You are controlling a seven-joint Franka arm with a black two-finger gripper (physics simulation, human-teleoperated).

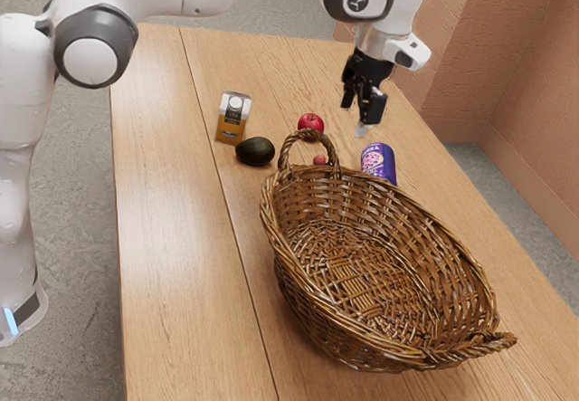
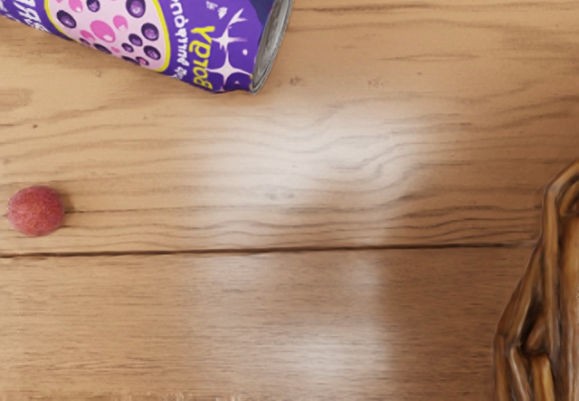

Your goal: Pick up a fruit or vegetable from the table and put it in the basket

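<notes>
Hovers with the black tool point(image 1: 365, 119) above the wooden surface point(image 1: 163, 238), near the wicker basket point(image 1: 308, 315); impossible to tell whether spread, pressed together or pinching. Features three pieces of produce on the surface, all outside the basket: a small reddish fruit point(image 2: 36, 211) near it, a red apple point(image 1: 311, 127) farther from it and a dark avocado point(image 1: 255, 152) near one of its handles. Includes a purple can point(image 1: 378, 163) lying just beside the basket, plus an upright orange-and-white carton point(image 1: 232, 119) well apart from it.
</notes>
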